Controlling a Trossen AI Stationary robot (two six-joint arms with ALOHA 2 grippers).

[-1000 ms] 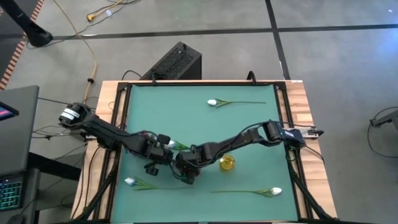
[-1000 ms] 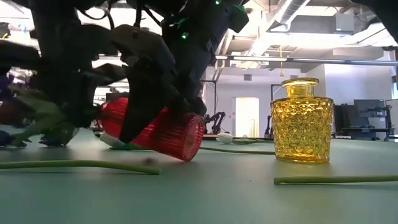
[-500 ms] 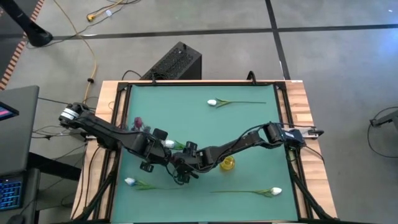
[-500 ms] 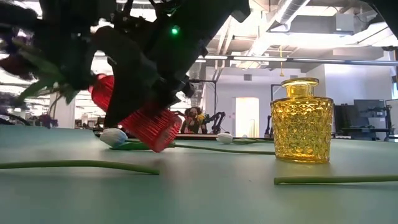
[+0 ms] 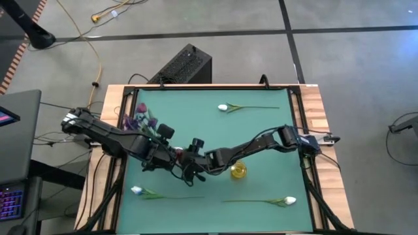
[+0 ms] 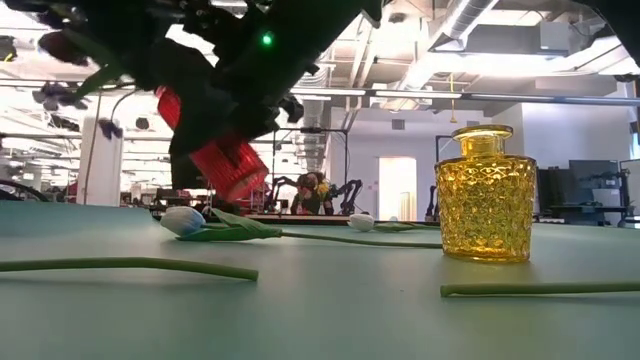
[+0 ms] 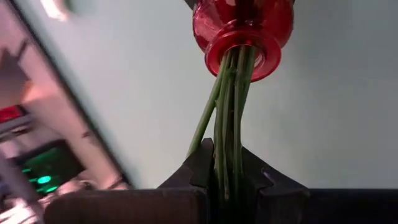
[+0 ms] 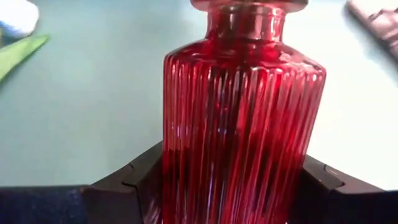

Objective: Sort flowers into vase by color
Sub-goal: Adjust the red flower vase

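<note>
Lifted off table, red vase [image 6: 215,150] in right claw [image 8: 233,180], no legible writing

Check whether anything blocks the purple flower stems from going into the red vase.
Nothing visible does: the stems, pinched in the left claw, already pass through the mouth of the red vase, which the right claw holds off the table.

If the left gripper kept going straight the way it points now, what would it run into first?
Most likely the red vase. The left gripper is shut on a bunch of green stems that run straight ahead into the vase's mouth, and the right gripper holds that vase above the table; nothing else shows in between, though depth is unclear.
</note>
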